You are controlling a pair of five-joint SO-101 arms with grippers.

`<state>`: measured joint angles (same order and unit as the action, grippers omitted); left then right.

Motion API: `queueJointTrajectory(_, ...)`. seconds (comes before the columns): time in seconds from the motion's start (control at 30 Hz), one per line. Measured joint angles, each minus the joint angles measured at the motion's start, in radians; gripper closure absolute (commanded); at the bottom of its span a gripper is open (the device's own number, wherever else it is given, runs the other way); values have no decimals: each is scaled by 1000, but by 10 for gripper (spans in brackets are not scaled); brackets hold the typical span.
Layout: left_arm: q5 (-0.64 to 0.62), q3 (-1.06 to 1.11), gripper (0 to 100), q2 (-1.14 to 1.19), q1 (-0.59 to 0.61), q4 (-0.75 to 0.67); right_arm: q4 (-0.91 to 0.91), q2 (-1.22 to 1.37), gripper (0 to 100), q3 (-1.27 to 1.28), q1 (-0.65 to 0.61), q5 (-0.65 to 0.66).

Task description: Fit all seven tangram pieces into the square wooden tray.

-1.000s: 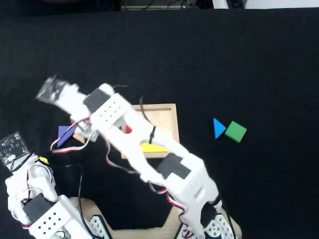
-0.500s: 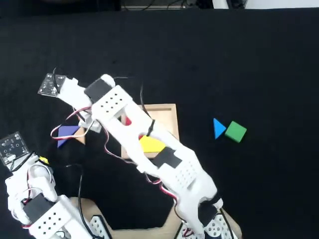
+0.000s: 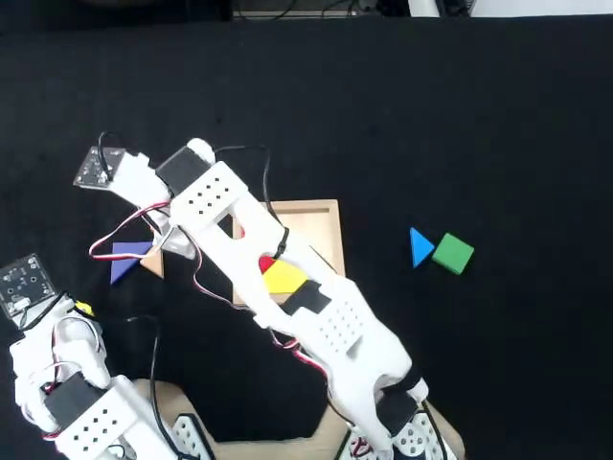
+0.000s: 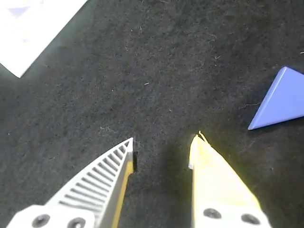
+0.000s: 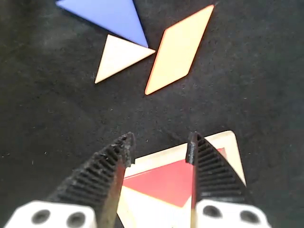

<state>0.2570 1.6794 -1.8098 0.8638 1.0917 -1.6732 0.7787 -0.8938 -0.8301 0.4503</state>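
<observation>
On the black worktop (image 3: 479, 115), wooden tray (image 3: 316, 230) holds a red piece (image 5: 166, 183) and a yellow piece (image 3: 283, 278); right end effector (image 5: 159, 142) hangs open above its edge, orange parallelogram (image 5: 179, 47) loose nearby; risk: thin flat piece skids away when pinched.

We see right arm (image 3: 287, 287) covering most of wooden tray (image 3: 326, 225). Red piece (image 3: 266, 263) and yellow piece (image 3: 284, 278) only partly visible beneath it. Orange piece (image 3: 153, 265) mostly hidden too; shape we cannot tell there. Purple triangle (image 4: 280, 97) cut off at left wrist view's edge.
</observation>
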Motion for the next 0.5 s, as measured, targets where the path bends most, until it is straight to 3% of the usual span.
queueJointTrajectory(0.1, 0, 0, 802, 0, 0, 0, 0, 18, 923, -32, 0, 0)
queueJointTrajectory(0.27, 0, 0, 802, 0, 0, 0, -14, 25, 796, -98, 0, 2)
queueJointTrajectory(0.3, 0, 0, 802, 0, 0, 0, -20, 26, 808, -103, 0, 2)
queueJointTrajectory(0.37, 0, 0, 802, 0, 0, 0, -28, 26, 985, -106, 0, 2)
queueJointTrajectory(0.4, 0, 0, 802, 0, 0, 0, -31, 26, 985, -109, 0, 2)
queueJointTrajectory(0.5, 0, 0, 802, 0, 0, 0, -25, 26, 799, -114, 0, 2)
